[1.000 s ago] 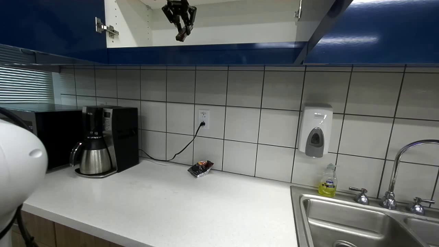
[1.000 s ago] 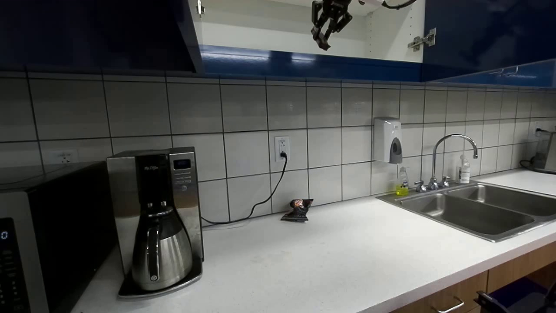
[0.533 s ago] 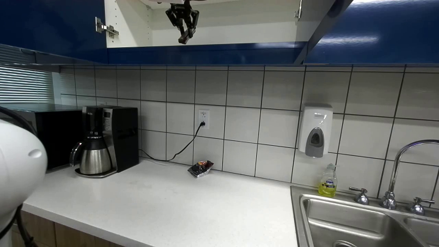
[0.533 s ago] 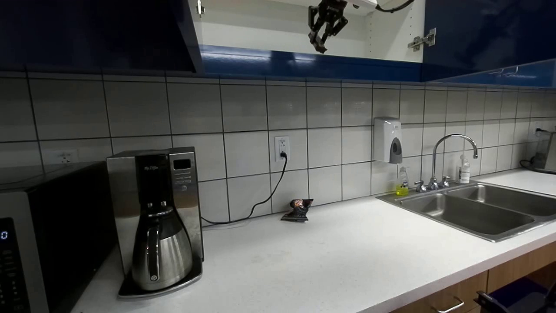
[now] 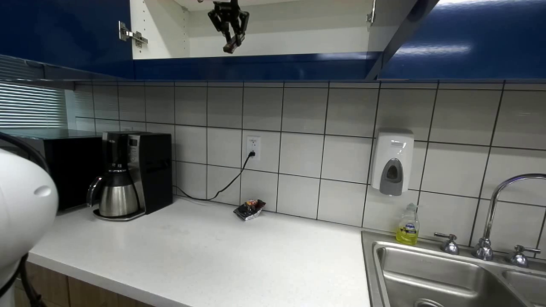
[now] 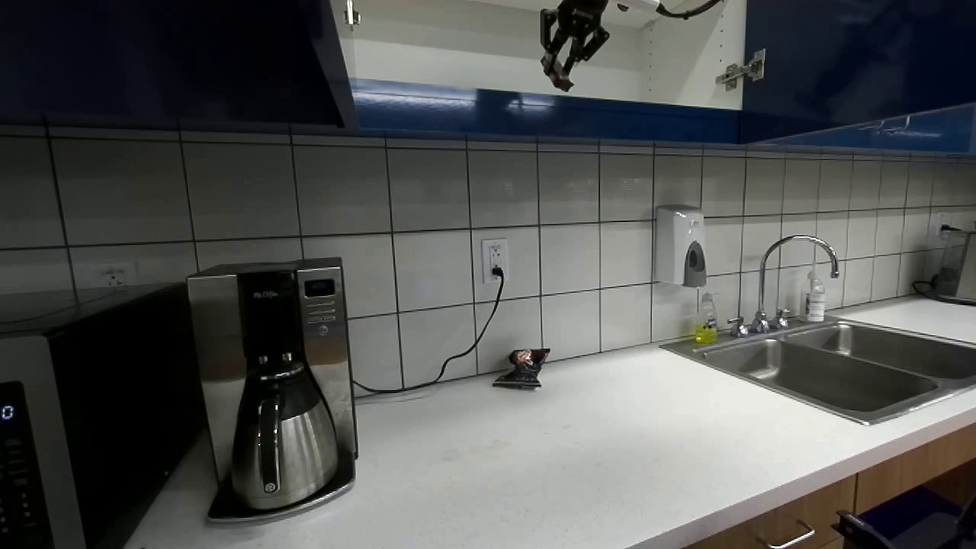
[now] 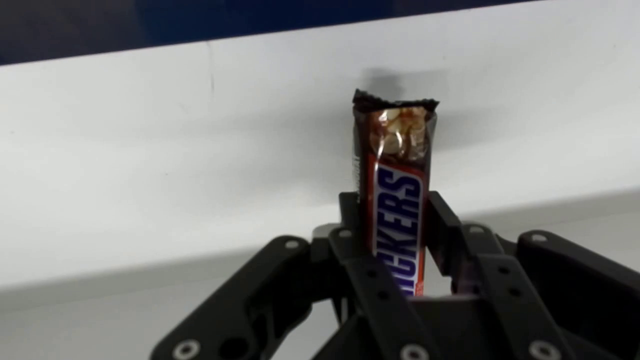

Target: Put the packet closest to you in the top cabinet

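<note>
The packet (image 7: pixel 397 200) is a narrow dark-brown and red bar wrapper with large blue letters. My gripper (image 7: pixel 392 215) is shut on it, one finger on each long side. Its dark crimped end sticks out past the fingertips and its lower end is hidden. In both exterior views my gripper (image 5: pixel 234 37) (image 6: pixel 563 61) points down in the opening of the top cabinet (image 5: pixel 298 38) (image 6: pixel 457 53), and the packet (image 5: pixel 229 46) (image 6: pixel 563 80) is tilted. Both blue doors stand open. The wrist view shows white cabinet surface with a soft shadow behind the packet; I cannot tell whether they touch.
The cabinet's blue lower edge (image 5: pixel 256 67) runs just below the gripper, with open doors (image 5: pixel 64 34) (image 6: pixel 862 61) on the sides. A bunched-up dark packet (image 5: pixel 249 209) lies on the counter (image 5: pixel 256 256) by the wall. A coffee maker (image 5: pixel 155 170), soap dispenser (image 5: pixel 392 162) and sink (image 5: pixel 426 273) are below.
My gripper, still holding the packet, has shifted slightly and sits at about the same height as a second ago. In the last half second it has risen very slightly. Nothing else has moved.
</note>
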Available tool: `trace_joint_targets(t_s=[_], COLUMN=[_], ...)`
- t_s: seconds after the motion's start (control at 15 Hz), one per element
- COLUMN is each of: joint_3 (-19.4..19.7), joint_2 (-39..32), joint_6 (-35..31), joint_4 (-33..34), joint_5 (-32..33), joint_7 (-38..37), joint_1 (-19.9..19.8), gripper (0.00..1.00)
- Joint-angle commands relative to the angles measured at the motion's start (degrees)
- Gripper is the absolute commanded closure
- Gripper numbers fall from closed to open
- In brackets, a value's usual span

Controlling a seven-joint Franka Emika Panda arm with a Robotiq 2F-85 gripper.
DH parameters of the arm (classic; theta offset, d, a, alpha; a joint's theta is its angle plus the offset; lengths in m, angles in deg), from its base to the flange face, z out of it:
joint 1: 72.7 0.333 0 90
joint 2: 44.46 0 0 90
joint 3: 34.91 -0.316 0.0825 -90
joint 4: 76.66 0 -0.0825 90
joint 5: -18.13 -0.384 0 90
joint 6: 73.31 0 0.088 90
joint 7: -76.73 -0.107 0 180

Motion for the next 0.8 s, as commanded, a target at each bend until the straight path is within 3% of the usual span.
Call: trace_joint_targets(t_s=[0.0,0.47,0.53,0.6,0.73], joint_3=[-0.05,0.18,0.19,0.19,0.20], joint_2=[-2.15,-4.33,-4.58,-4.82,-5.39], joint_6=[3.00,4.32,4.43,4.32,4.25], joint_4=[4.22,6.81,7.13,7.29,7.67], joint_5=[0.94,0.97,1.05,1.23,1.29], joint_7=[-1.90,-2.76,-3.08,-3.27,-3.63], joint_1=[-0.10,-0.06,-0.05,-0.05,-0.02], gripper=[0.89,0.89,0.68,0.40,0.34])
